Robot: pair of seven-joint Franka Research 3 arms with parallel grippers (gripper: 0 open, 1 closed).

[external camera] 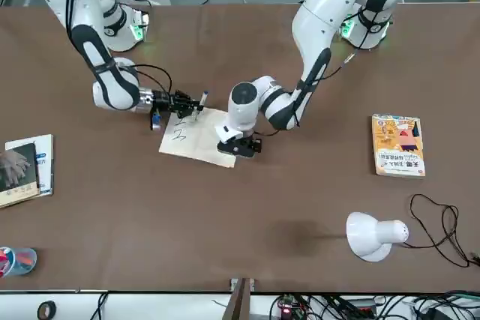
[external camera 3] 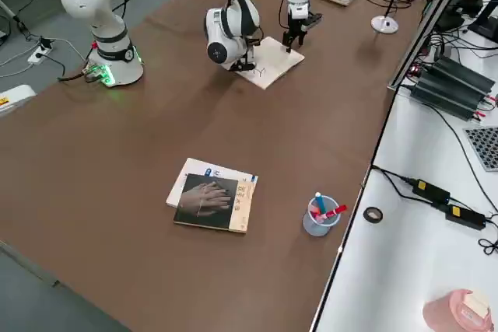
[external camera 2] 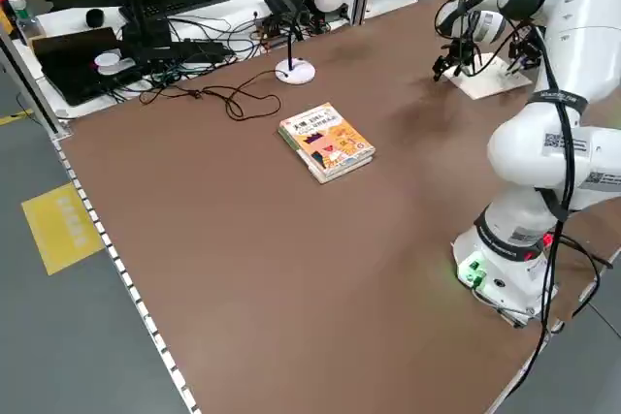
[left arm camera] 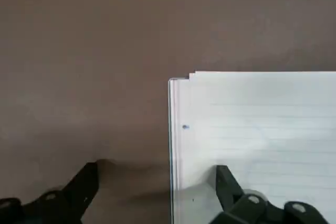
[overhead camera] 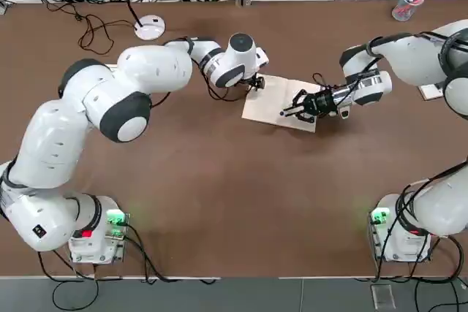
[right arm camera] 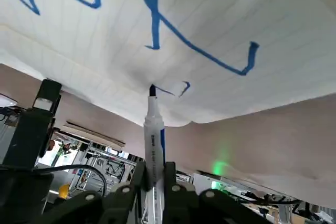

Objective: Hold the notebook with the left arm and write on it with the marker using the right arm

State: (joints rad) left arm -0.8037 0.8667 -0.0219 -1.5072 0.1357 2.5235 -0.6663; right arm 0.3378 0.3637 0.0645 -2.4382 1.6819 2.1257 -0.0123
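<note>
Your right gripper (right arm camera: 153, 174) has its jaws clamped on the marker (right arm camera: 153, 129), tip touching the notebook (overhead camera: 274, 100). Your left gripper (left arm camera: 157, 182) straddles the notebook's edge, jaws wide.

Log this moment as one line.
left tool: open, straddling notebook edge | right tool: shut on marker | tip on page, blue strokes present
</note>
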